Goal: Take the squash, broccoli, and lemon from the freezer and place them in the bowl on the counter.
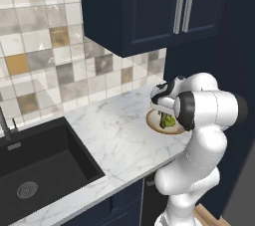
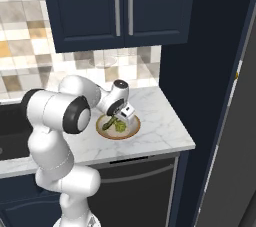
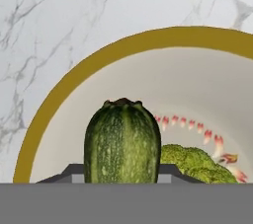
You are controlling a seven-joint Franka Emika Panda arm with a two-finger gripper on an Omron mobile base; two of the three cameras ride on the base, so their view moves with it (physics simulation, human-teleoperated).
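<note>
A: Where is the squash [image 3: 122, 141] lying relative to the end effector [image 3: 122, 173]?

B: It is sitting between the two fingers, which are closing narrowly on its sides. Its long axis is running straight out along the end effector's pointing direction, with the stem end leading. In the right base view the squash [image 2: 112, 121] is slanting down into the bowl [image 2: 131, 129].

A: And relative to the bowl?

B: The squash is hanging over the bowl's pale inside, with its free end pointing toward the far rim [image 3: 163, 38]. Whether that end is touching the bowl floor cannot be told. The broccoli [image 3: 195, 161] is already lying inside the bowl, just beside the squash, on the side toward the red-patterned ring.

A: Where is the bowl standing?

B: It is standing on the counter [image 2: 160, 116], near the counter's end at the tall dark panel, below the wall cabinet [image 2: 120, 6]. The sink [image 1: 35, 163] is lying well apart from the bowl.

A: Count, please.

B: One squash, one broccoli, one bowl, one arm. My judgement: releasing here is dropping the squash inside the rim.
</note>
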